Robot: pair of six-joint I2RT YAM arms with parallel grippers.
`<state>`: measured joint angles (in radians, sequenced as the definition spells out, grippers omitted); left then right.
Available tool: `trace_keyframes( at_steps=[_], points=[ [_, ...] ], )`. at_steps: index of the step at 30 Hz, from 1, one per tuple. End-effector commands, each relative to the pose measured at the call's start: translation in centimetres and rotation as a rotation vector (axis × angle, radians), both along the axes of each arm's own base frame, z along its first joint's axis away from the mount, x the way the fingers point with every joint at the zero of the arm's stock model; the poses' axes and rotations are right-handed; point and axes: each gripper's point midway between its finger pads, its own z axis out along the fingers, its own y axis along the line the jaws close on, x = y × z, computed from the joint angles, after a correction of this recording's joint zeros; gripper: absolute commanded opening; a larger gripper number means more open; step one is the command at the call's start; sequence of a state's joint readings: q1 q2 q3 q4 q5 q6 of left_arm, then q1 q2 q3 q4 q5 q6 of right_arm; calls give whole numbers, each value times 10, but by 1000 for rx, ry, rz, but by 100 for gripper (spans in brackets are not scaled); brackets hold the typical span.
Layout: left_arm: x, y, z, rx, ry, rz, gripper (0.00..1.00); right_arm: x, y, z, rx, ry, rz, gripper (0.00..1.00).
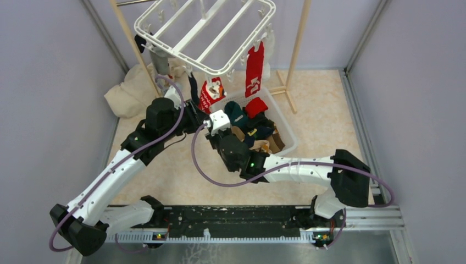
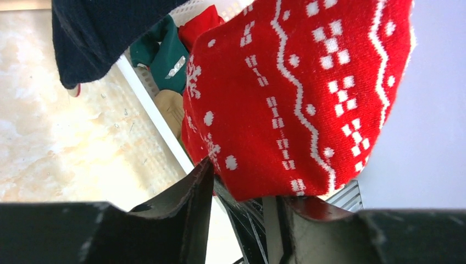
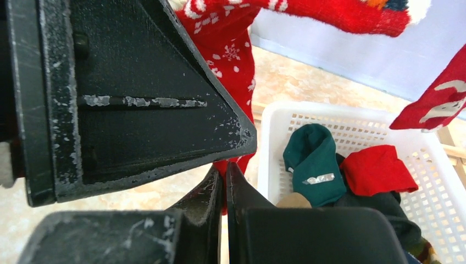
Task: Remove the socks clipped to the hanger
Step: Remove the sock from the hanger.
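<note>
The white hanger hangs at the top with socks clipped under it: a long red sock, a red patterned sock, a dark navy sock and a grey one. My right gripper is shut on the lower tip of the red patterned sock. My left gripper is right beside it, jaws apart, with the same sock lying over its fingertips. The navy sock dangles at the upper left there. Both grippers meet below the hanger's front edge.
A white slatted basket with several loose socks, a green one among them, stands just right of the grippers. Wooden poles flank the hanger. A beige cloth bundle lies at the left wall.
</note>
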<state>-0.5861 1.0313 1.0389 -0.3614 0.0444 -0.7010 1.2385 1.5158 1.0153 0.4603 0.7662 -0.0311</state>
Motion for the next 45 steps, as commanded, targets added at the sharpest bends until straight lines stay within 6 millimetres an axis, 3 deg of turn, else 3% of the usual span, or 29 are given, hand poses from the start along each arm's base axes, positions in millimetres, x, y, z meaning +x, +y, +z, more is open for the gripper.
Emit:
trace_keyframes(
  at_steps=[1,13,23,29,39,45],
  points=[
    [-2,2,8,6,-20,-12,46,-1,-8,31,99,-21,5,0],
    [-12,4,18,29,-42,-56,62,-4,-30,14,122,30,6,0],
    [-25,-3,50,4,-149,-156,74,-8,-49,25,239,117,195,0],
    [-24,-14,65,-21,-215,-230,76,-7,-52,37,297,177,323,0],
    [-11,0,101,-8,-335,-249,76,-10,-56,41,378,272,470,0],
    [-10,1,108,-27,-368,-267,77,-16,-54,42,420,322,557,0]
  ],
)
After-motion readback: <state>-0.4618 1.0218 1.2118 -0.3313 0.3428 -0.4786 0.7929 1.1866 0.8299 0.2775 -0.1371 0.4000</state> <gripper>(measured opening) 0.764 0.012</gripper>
